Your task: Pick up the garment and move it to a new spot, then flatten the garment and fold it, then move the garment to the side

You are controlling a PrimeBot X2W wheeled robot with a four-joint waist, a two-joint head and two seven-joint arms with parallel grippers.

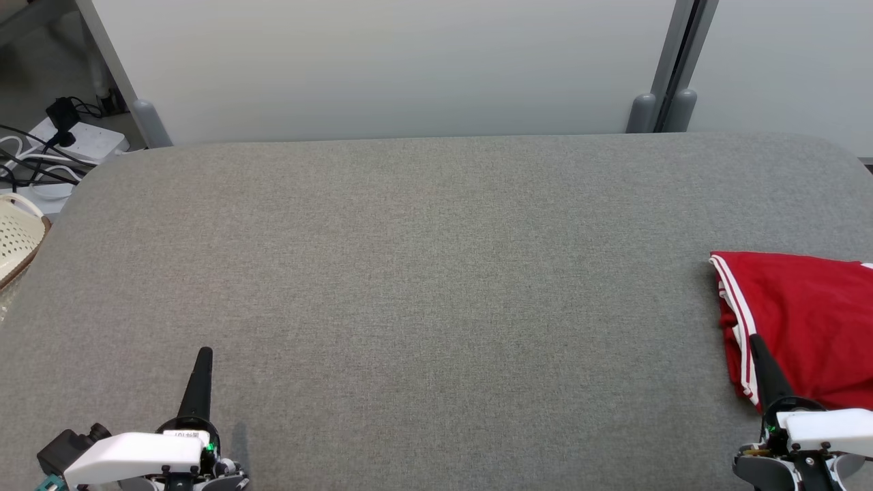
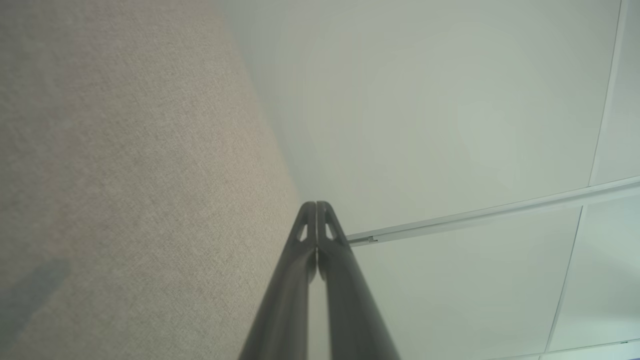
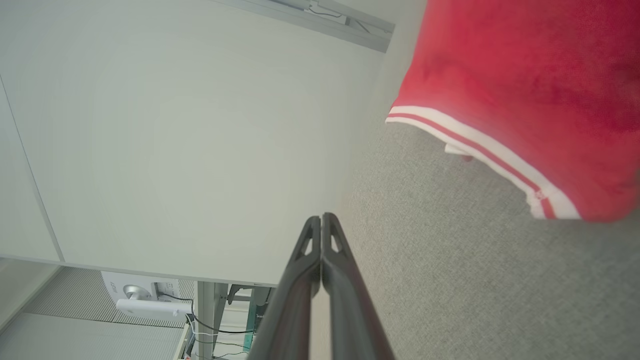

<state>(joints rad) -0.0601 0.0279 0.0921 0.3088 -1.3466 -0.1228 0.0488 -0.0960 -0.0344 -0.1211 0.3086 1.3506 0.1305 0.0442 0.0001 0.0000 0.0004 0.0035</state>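
Note:
A folded red garment with white stripes along its edge lies at the right edge of the grey table, running out of the head view. My right gripper is shut and empty, its tip over the garment's near left edge. In the right wrist view the garment fills the upper right, apart from the closed fingertips. My left gripper is shut and empty at the lower left, above bare table; its fingertips press together in the left wrist view.
A cream perforated basket sits off the table's left edge. Behind it are a power strip and cables on the floor. White partition panels stand along the far edge. The table's middle is bare grey fabric.

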